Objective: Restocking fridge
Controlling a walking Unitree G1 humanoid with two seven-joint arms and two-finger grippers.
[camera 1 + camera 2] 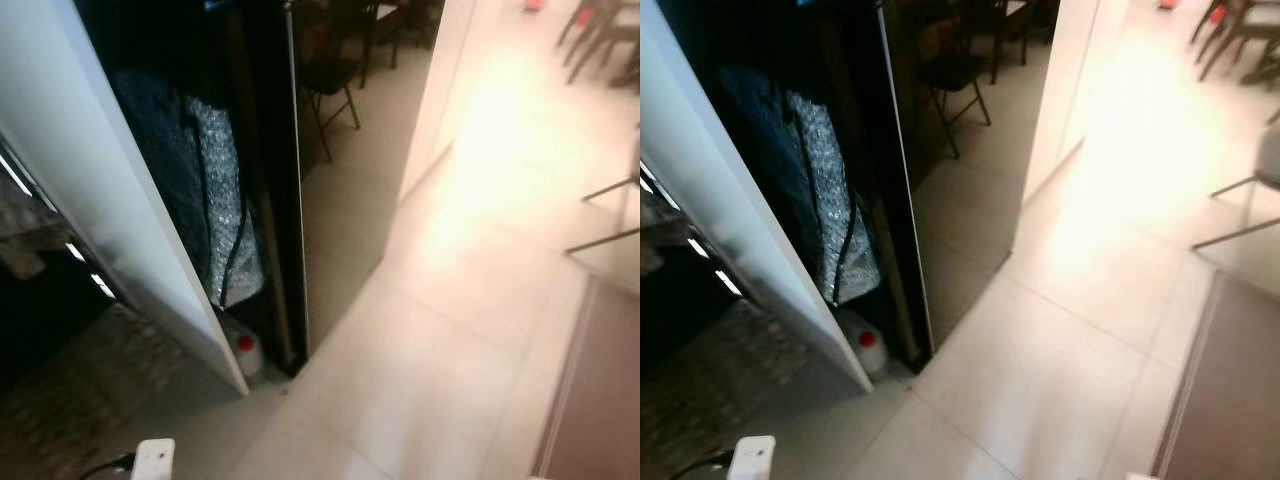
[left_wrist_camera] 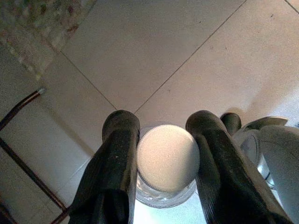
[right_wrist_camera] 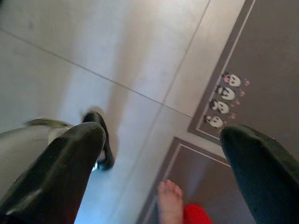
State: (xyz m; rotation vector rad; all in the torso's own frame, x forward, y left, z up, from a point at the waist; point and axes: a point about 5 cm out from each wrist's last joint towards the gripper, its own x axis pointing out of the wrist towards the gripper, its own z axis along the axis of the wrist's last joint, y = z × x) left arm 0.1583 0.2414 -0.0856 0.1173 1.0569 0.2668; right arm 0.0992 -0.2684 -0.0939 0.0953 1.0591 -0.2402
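The jaws of the left gripper (image 2: 161,154) are clenched on a clear glass jar with a round white ribbed lid (image 2: 167,158), one black finger pressed against each side of the lid, and the jar hangs above the pale tiled floor (image 2: 154,56). A patterned speckled mat (image 2: 42,28) lies off at one corner of that floor, and a thin dark metal chair leg (image 2: 21,105) crosses nearby. The jaws of the right gripper (image 3: 163,154) stand released, the two black fingers wide apart with nothing between them; below them lie the pale tiles and a grey-brown floor mat with a row of small panda figures (image 3: 224,100) along its border. A person's bare foot (image 3: 169,198) rests at the mat's edge beside a scrap of red cloth (image 3: 196,215).

From the head, a tall white panel (image 1: 120,200) leans across the left (whether it is a fridge door cannot be told), and behind it a dark gap holds a silvery quilted insulated bag (image 1: 222,210) hanging upright. At the foot of the gap stands a small white plastic bottle with a red cap (image 1: 246,352), on the floor just beside a black glossy upright panel (image 1: 285,190). A black folding chair (image 1: 335,85) is reflected in that panel, and a white wall corner (image 1: 435,90) rises to its right.
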